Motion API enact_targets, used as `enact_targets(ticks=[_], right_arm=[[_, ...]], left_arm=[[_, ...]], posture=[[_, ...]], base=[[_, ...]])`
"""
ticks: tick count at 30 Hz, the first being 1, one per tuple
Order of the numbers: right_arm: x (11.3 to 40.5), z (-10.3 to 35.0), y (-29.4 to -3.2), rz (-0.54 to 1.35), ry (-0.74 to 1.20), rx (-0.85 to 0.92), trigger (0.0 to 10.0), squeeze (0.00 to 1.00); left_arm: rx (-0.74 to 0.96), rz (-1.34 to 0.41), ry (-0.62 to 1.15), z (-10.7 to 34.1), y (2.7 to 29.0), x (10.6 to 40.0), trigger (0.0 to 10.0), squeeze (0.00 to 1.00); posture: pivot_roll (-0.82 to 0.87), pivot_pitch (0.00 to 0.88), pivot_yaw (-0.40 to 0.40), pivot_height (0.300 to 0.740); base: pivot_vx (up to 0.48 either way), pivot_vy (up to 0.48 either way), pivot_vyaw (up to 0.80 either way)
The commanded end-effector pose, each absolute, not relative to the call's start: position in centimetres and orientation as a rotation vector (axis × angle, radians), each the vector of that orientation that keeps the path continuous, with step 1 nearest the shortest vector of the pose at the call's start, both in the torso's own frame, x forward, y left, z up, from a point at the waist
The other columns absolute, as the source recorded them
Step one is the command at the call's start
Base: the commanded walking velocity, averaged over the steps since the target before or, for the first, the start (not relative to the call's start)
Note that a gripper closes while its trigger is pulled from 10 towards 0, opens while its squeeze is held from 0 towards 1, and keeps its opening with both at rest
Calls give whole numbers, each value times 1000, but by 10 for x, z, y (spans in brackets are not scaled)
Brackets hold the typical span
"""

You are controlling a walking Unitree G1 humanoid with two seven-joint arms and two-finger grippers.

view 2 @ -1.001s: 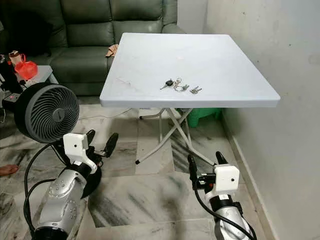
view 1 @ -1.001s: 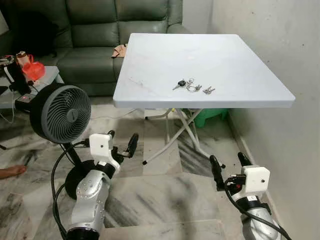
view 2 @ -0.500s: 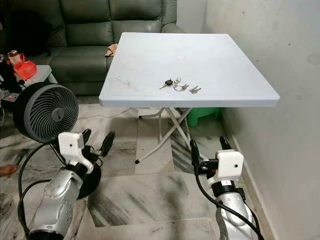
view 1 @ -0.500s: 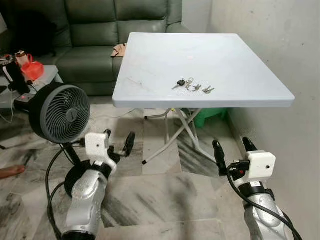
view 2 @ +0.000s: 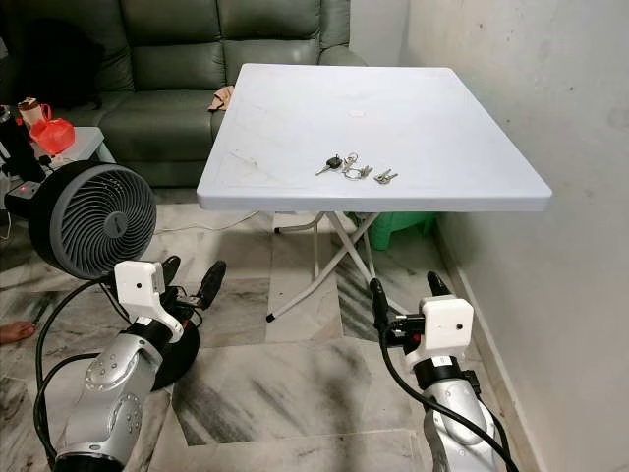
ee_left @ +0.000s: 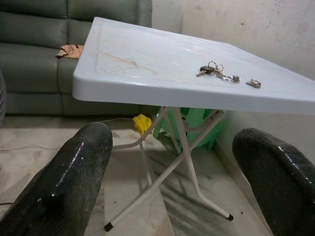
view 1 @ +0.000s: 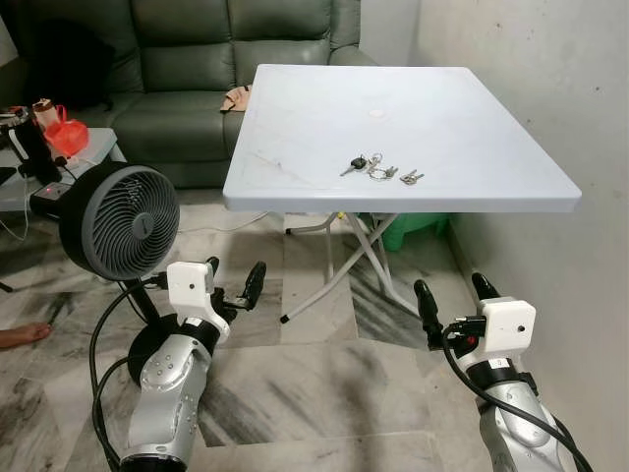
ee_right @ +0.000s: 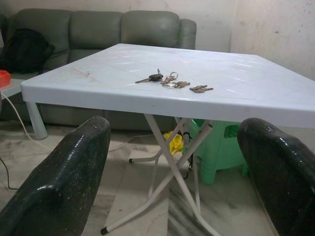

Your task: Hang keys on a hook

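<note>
We hold both tools a little above table height, left tool (view 1: pixel 234 283) and right tool (view 1: pixel 453 303) each with fingers spread apart. Ahead of them stands the white folding desk (view 1: pixel 295 147), keys (view 1: pixel 378 169) lying near its front edge. A fan (view 1: pixel 118 221) sits beside our left tool, a green sofa (view 1: pixel 187 88) beyond.

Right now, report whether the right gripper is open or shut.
Open. The right gripper hangs in front of the table edge, its two black fingers wide apart, nothing between them; the keys lie on the tabletop.
</note>
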State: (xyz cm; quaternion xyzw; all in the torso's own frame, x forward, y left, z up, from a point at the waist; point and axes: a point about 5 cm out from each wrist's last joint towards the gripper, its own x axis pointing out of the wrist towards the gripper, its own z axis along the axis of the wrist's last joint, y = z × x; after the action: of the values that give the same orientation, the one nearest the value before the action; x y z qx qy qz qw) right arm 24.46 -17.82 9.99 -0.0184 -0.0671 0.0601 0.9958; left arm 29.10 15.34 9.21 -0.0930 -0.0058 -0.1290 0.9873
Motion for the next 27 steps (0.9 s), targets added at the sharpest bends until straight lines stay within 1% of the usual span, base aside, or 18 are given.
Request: enact_targets(ticks=[1,10,27], right_arm=[[245,98,-178,132,-119,-39,10000,0],[244,97,-177,136,-114,-37,10000,0],[245,97,-177,136,-116,-37,10000,0]], left_arm=[[-181,-265,-21,97,153,293,10000,0],[-185,-289,-26,101,150,296,10000,0],[-172,-312,-30,103,147,300,10000,0]], posture=[[-21,0,-7,740],[-22,0,-5,740],[-21,0,2,740]], base=[[255,0,0],[333,0,0],[413,0,0]])
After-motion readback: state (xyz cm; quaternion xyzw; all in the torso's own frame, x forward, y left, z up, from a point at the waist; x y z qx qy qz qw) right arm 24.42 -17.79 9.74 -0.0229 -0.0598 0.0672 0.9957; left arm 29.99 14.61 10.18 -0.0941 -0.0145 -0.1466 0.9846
